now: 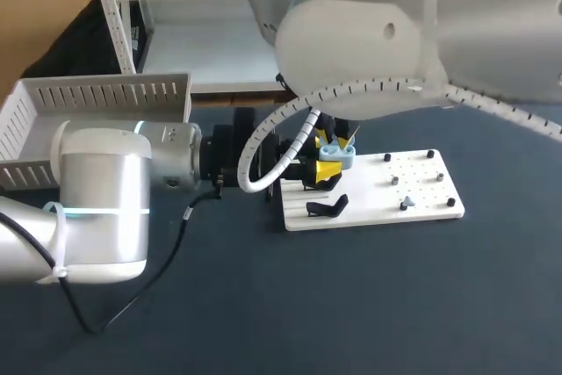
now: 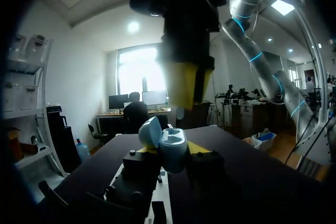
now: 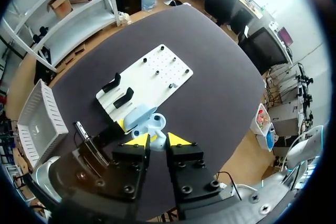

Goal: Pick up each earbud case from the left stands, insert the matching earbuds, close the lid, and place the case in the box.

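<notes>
Earbud case (image 1: 336, 156), light blue with its lid open, sits above the white board (image 1: 421, 201) on the dark desk (image 1: 369, 305), clenched in the left gripper's (image 2: 172, 153) jaws. The right gripper (image 3: 155, 140) hangs higher over the board; whether its jaws grasp anything I cannot tell.

Our tabletop (image 1: 369, 305) is dark. We've got a white pegboard (image 1: 421, 192) lying flat on it, right of the middle, plus a white slotted box (image 1: 97, 94) at the far-left corner.
</notes>
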Robot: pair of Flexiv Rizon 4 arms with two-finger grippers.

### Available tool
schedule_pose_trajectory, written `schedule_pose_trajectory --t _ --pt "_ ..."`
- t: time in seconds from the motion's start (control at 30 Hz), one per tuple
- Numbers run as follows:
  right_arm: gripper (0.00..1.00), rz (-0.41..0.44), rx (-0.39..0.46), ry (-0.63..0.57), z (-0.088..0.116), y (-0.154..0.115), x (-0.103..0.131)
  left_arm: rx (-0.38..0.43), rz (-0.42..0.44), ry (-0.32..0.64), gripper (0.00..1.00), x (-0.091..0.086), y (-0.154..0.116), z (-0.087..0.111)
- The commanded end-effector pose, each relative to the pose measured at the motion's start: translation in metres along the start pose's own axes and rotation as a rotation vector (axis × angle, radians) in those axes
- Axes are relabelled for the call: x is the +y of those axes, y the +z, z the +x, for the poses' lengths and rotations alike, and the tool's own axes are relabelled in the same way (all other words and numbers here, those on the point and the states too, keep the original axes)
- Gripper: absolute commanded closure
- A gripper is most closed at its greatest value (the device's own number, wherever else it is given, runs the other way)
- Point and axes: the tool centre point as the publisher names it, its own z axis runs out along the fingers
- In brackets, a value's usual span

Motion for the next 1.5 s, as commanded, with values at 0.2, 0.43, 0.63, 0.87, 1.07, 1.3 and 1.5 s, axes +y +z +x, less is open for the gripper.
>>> schedule_pose_trajectory --t 0.2,0.43,0.63,0.87,1.07,1.3,1.5 --pt "1.0 0.009 0.009 -0.001 -0.001 0.006 0.003 -0.001 -0.006 0.002 1.0 -0.001 0.001 0.0" --pt "1.0 0.012 0.015 -0.002 -0.003 0.011 0.003 -0.001 -0.006 0.002 1.0 -0.001 0.001 0.0" --pt "1.0 0.013 0.019 -0.001 -0.004 0.015 0.004 -0.001 -0.006 0.002 1.0 -0.001 0.001 0.0" --pt "1.0 0.014 0.021 0.002 -0.006 0.018 0.004 -0.001 -0.006 0.002 1.0 -0.001 0.001 0.0" --pt "1.0 0.018 0.023 0.006 -0.009 0.021 0.005 -0.001 -0.006 0.002 1.0 -0.001 0.001 0.0" --pt "1.0 0.024 0.021 0.008 -0.01 0.023 0.005 -0.001 -0.006 0.002 1.0 -0.001 0.001 0.0" --pt "1.0 0.035 0.023 0.005 -0.009 0.026 0.005 -0.001 -0.006 0.002 1.0 -0.001 0.001 0.0"
